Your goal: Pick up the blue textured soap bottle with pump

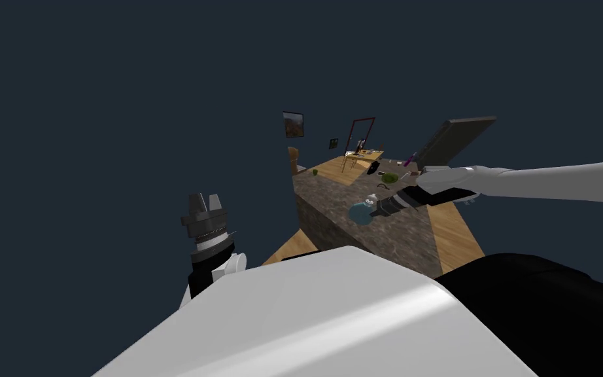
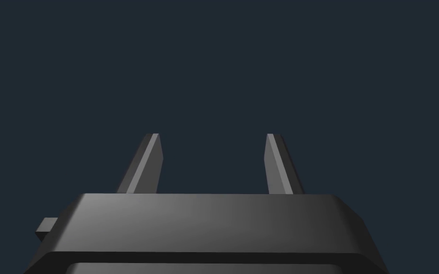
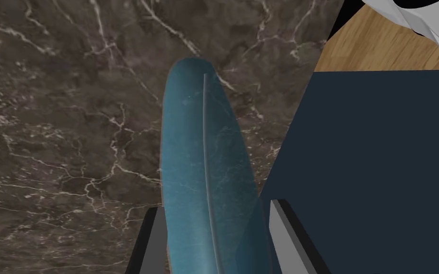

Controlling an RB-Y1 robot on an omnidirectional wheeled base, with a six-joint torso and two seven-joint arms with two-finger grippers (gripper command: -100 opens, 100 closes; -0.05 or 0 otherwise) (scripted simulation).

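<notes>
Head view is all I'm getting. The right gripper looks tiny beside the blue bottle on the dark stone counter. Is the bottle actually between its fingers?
Observer: Yes. In the right wrist view the blue bottle lies between the fingers of the right gripper, one finger at each side.
Operator: Closed on it?
Observer: It looks not. The fingers stand at about open width, very near the bottle's sides.
Operator: And the left gripper?
Observer: The left wrist view shows the left gripper open, with nothing between its fingers.
</notes>
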